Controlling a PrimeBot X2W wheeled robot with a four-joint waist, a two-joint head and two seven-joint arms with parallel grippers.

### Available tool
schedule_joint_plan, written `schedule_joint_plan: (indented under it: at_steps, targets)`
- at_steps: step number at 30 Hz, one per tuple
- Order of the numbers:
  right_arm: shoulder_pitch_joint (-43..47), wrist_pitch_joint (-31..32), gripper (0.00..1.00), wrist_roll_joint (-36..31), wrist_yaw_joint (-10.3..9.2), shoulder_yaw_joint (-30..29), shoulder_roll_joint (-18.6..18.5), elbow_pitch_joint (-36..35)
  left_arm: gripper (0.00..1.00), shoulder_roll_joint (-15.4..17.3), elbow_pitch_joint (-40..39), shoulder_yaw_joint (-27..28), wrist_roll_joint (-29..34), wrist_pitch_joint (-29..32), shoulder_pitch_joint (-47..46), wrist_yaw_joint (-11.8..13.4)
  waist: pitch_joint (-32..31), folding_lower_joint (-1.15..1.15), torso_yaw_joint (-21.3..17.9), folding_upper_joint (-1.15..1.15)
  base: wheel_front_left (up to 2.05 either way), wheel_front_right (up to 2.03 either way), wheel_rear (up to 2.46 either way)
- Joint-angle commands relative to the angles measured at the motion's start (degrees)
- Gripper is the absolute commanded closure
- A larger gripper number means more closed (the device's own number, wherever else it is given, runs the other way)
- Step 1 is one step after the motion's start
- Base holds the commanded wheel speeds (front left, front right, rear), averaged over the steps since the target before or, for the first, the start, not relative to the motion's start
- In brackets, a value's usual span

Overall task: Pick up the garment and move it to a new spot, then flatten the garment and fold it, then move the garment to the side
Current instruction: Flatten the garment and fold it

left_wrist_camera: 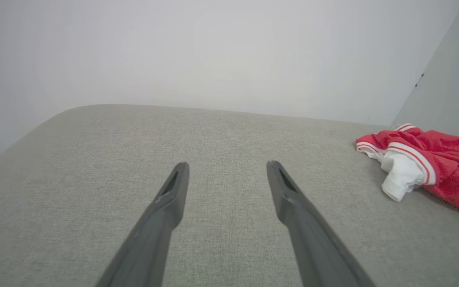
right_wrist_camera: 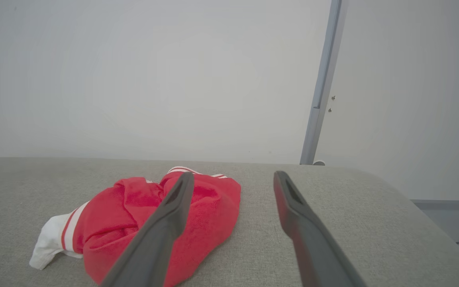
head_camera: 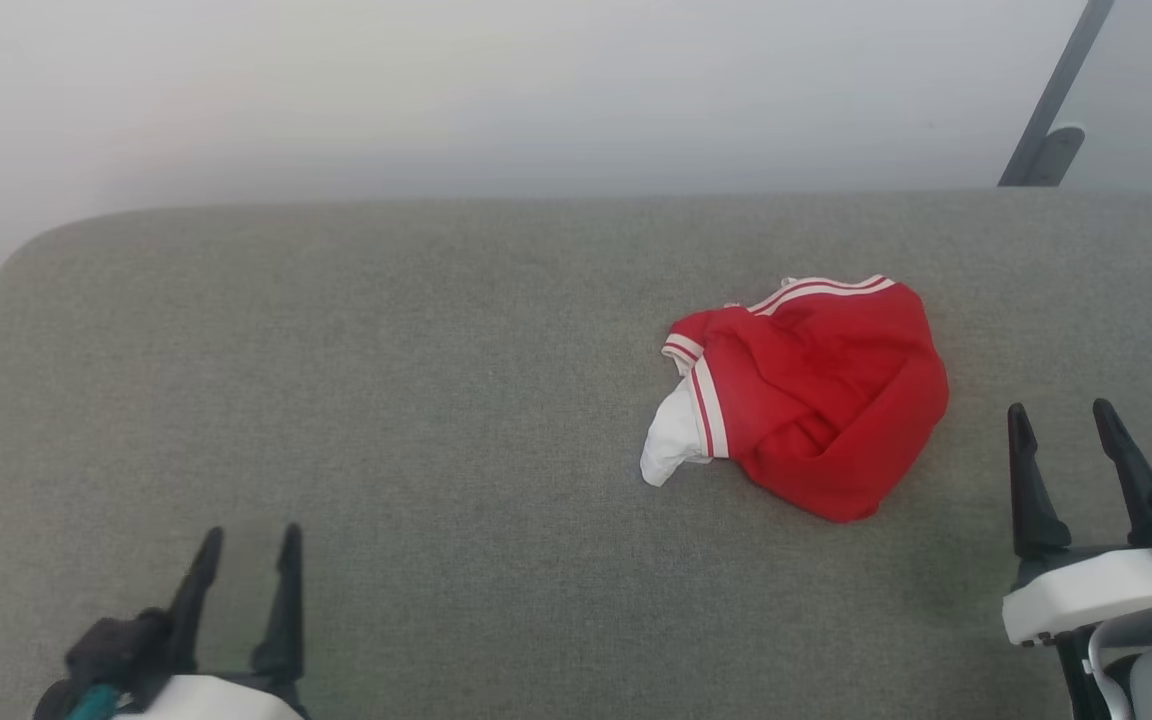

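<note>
Holding the left gripper [head_camera: 252,535] released at the lower left of the head view, its two long dark fingers spread apart and grasping nothing, hanging over bare cloth of the wide grey fabric-covered desk [head_camera: 386,400] with rounded corners. Looking along those fingers in the left wrist view and finding them well apart from anything on the desk.

Moving right and coming to the crumpled red jersey shirt [head_camera: 826,400], lying in a loose heap on the desk right of centre. Showing one white sleeve end at its left edge and a white-and-red striped band along its far edge, and touching neither gripper.

Holding the right gripper [head_camera: 1060,410] likewise released at the lower right, near the heap's right side but apart from it, with fingers parted and nothing between them. In the right wrist view, seeing one finger crossing in front of the red cloth.

Ending at the far upper right with a slanted grey metal post [head_camera: 1056,90] against the pale wall [head_camera: 536,90].
</note>
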Motion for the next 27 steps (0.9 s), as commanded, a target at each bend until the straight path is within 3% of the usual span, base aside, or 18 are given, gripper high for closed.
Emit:
schedule_joint_plan:
  at_steps: [1,5,11,14,19,22,27]
  targets:
    - [-0.4,-0.2,0.00,-0.3,0.00,0.1,0.3,-0.2,0.00,0.1,0.3,-0.8,-0.2,-0.3,-1.0,-0.2,0.3,0.00,-0.1,0.00,0.00,0.00,0.00]
    - [-1.7,-0.2,0.00,-0.2,0.00,0.2,0.6,-0.7,0.00,3.8,1.4,-5.5,-0.9,-0.3,-5.6,-0.2,2.1,0.00,-0.4,0.00,0.00,0.00,0.00]
    - [-3.4,-0.2,0.00,0.0,0.00,0.4,1.5,-0.9,0.00,12.1,3.0,-19.2,-6.1,3.2,-21.6,-0.2,4.8,0.00,-1.4,0.00,0.00,0.00,0.00]
    - [-4.8,-0.2,0.00,0.1,0.00,0.9,2.3,-1.0,0.00,15.6,4.2,-28.1,-13.8,11.9,-30.5,-0.2,6.6,0.00,-3.0,0.00,0.00,0.00,0.00]
    - [-7.0,-0.2,0.00,0.4,0.00,1.3,3.5,-0.9,0.00,20.2,4.5,-42.6,-31.8,33.5,-43.3,-0.2,9.9,0.00,-6.4,0.00,0.00,0.00,0.00]
    - [-7.9,-0.2,0.00,0.7,0.00,1.2,4.3,-0.9,0.00,21.5,4.9,-47.4,-40.7,43.6,-49.0,-0.2,11.7,0.00,-8.5,0.00,0.00,0.00,0.00]
    - [-9.0,-0.2,0.00,1.2,0.00,1.1,5.2,-0.9,0.00,21.4,8.1,-51.5,-49.5,52.5,-55.4,-0.2,14.6,0.00,-12.0,0.00,0.00,0.00,0.00]
